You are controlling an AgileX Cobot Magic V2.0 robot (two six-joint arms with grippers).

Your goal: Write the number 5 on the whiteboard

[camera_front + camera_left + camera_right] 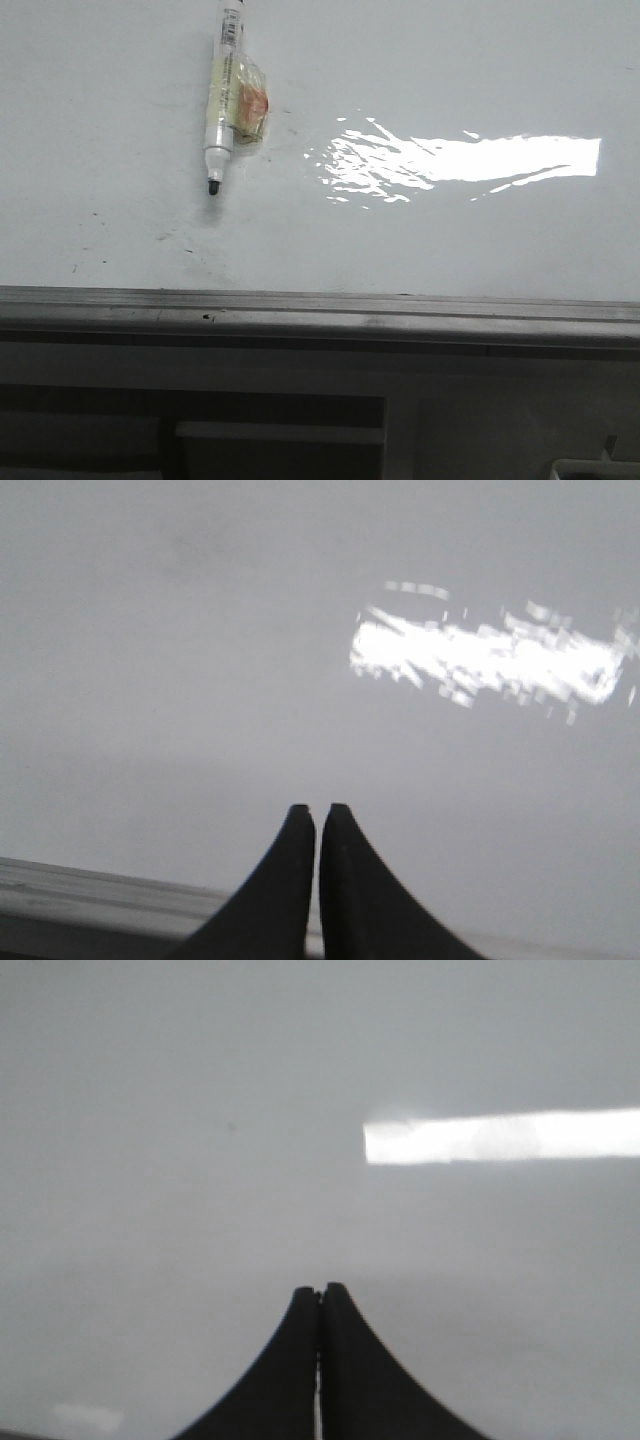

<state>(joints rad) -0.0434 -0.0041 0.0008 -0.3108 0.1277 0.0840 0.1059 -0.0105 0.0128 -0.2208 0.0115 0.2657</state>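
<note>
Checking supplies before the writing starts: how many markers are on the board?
1. A single marker lies on the whiteboard, toward its far left in the front view, uncapped tip pointing at the robot. Neither wrist view shows any.

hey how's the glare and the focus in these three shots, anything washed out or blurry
Front view: sharp, with a blown-out glare patch on the whiteboard right of the marker. Left wrist view: soft, the same glare smeared and speckled above the shut left pincer. Right wrist view: also soft, glare a clean bright bar above the shut right pincer.
</note>
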